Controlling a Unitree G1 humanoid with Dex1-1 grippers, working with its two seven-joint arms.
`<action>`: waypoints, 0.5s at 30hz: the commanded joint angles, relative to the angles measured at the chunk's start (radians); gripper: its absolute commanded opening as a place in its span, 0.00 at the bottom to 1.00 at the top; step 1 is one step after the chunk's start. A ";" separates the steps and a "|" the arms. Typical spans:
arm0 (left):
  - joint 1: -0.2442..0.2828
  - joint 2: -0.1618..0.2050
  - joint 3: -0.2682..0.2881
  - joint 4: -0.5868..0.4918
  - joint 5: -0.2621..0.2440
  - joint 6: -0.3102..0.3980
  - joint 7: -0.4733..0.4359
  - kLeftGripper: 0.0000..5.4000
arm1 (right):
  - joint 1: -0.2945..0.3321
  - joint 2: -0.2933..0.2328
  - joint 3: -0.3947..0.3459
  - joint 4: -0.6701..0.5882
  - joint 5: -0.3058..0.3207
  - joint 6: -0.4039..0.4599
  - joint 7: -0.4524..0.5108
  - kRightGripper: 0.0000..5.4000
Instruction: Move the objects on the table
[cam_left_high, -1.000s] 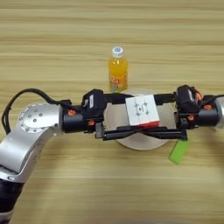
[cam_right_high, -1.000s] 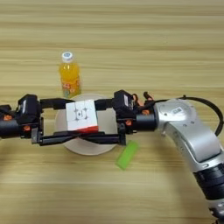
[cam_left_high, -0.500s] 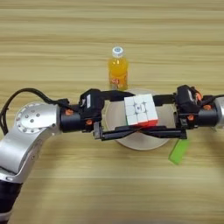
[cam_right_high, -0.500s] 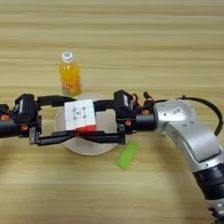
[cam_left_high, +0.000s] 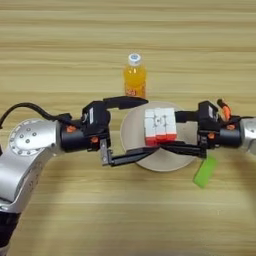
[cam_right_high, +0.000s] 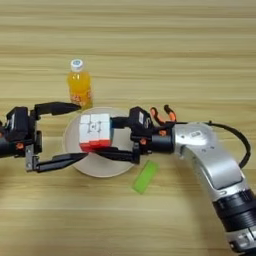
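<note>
A puzzle cube (cam_left_high: 160, 124), white face up and red side toward me, is held above the round cream plate (cam_left_high: 132, 136). My right gripper (cam_left_high: 169, 131) reaches in from the right and is shut on the cube, one finger along its near red side, the other at its far right corner. My left gripper (cam_left_high: 148, 128) comes from the left and stands wide open, its fingertips bracketing the plate's left half just short of the cube. An orange-drink bottle (cam_left_high: 135, 80) stands upright behind the plate. A light green block (cam_left_high: 205, 171) lies right of the plate. Orange pliers handles (cam_right_high: 163, 113) peek out behind my right wrist.
The wooden table (cam_left_high: 125, 30) stretches bare behind the bottle and along the front. The bottle stands close to my left gripper's far finger (cam_left_high: 125, 102). The green block lies just under my right forearm (cam_right_high: 200, 150).
My right gripper's fingers have drawn closer together around the cube. My left gripper has edged slightly left. The cube has come down and turned slightly; the bottle and block stay where they were.
</note>
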 joint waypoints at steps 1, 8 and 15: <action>0.003 -0.006 0.024 0.022 -0.006 -0.023 0.022 0.99 | 0.014 0.002 0.006 0.057 -0.058 -0.038 -0.023 0.62; -0.001 -0.055 0.058 0.043 -0.018 -0.035 0.099 1.00 | 0.052 0.058 0.018 0.175 -0.167 -0.079 -0.147 0.62; 0.008 -0.065 0.065 0.047 -0.022 -0.036 0.108 1.00 | 0.044 0.125 0.013 0.231 -0.194 -0.106 -0.217 0.62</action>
